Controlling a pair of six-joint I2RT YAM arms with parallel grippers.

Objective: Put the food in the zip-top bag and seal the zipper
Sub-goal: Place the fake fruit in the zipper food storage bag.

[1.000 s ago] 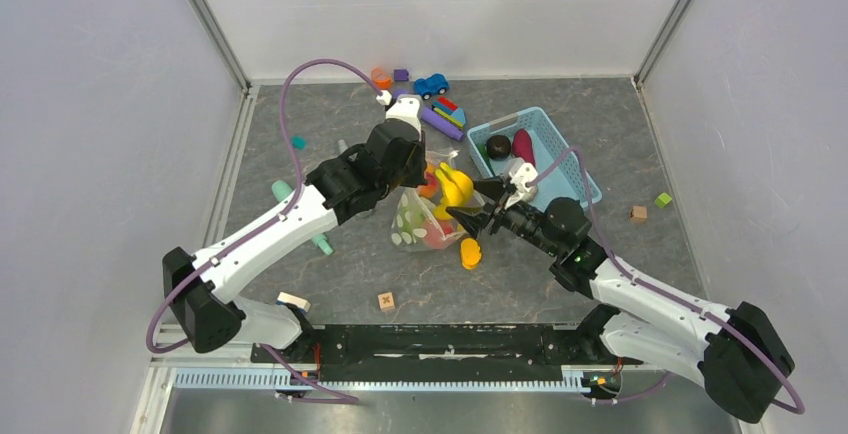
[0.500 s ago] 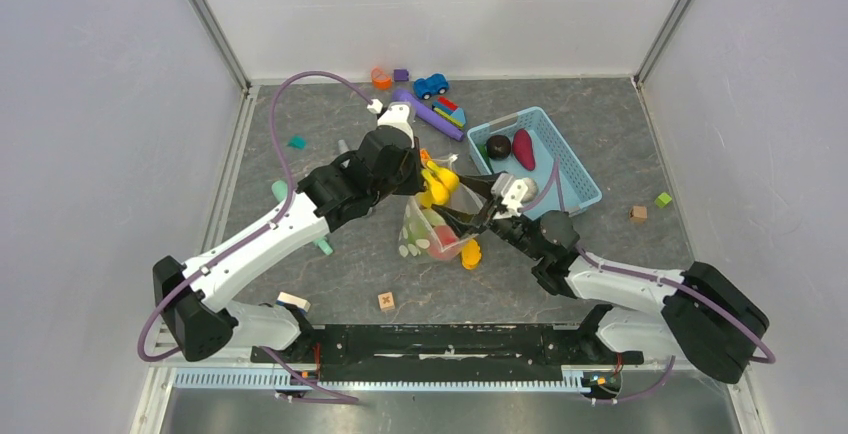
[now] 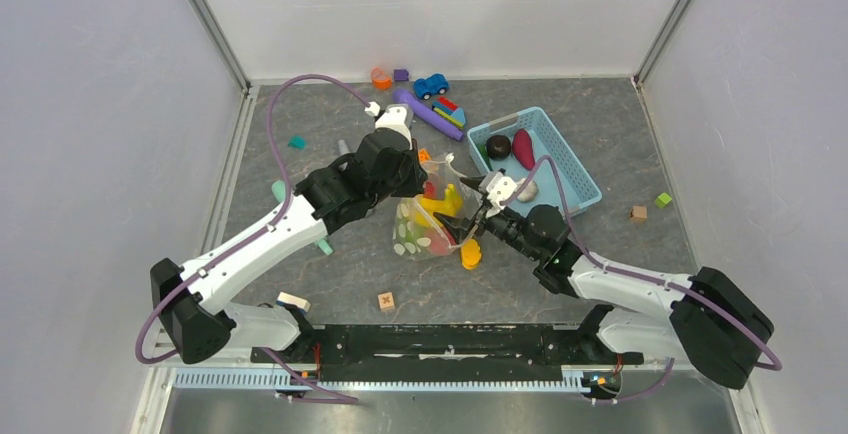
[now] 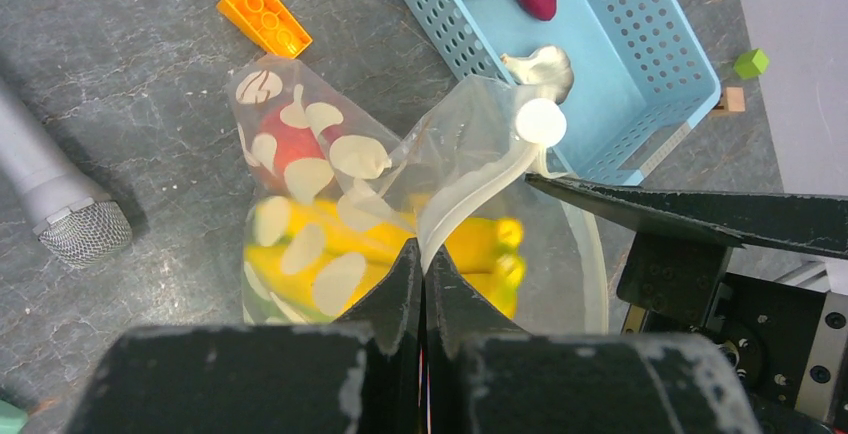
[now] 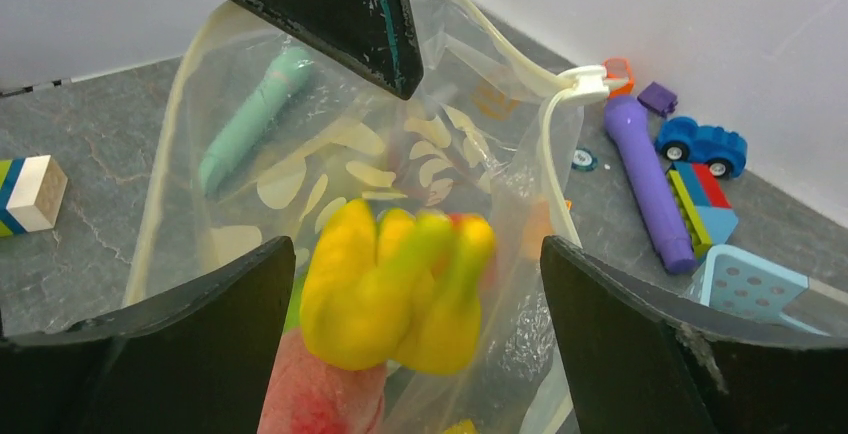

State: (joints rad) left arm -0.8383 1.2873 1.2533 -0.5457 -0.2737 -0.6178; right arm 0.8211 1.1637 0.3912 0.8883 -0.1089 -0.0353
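- While the left jaws pinch shut on the rim of the zip-top bag (image 4: 330, 154), holding its mouth up off the table (image 3: 600, 104), the right jaws stand wide apart at that mouth, gripping nothing.
- Between the spread right jaws and touching neither, the yellow banana bunch (image 5: 395, 284) shows blurred just inside the bag's opening, apparently on its way in.
- A red fruit (image 4: 290, 144) lies lower in the bag, behind the pale polka dots.
- By the look of it, at least four pieces are left to load. A dark purple piece (image 3: 498, 146), a magenta piece (image 3: 523, 147), a green piece and a pale piece (image 4: 548, 62) sit in the blue basket (image 3: 575, 169) just beyond the bag.
- An orange-yellow item (image 3: 470, 252) lies on the table right beside the bag, and whether it is food cannot be told.
- The zipper (image 4: 480, 189) gapes open, its white slider (image 5: 585, 79) parked at one end, so sealing has not begun.
- On this showing the job is partway through loading, with the basket's pieces to go in and the zipper to be run shut.
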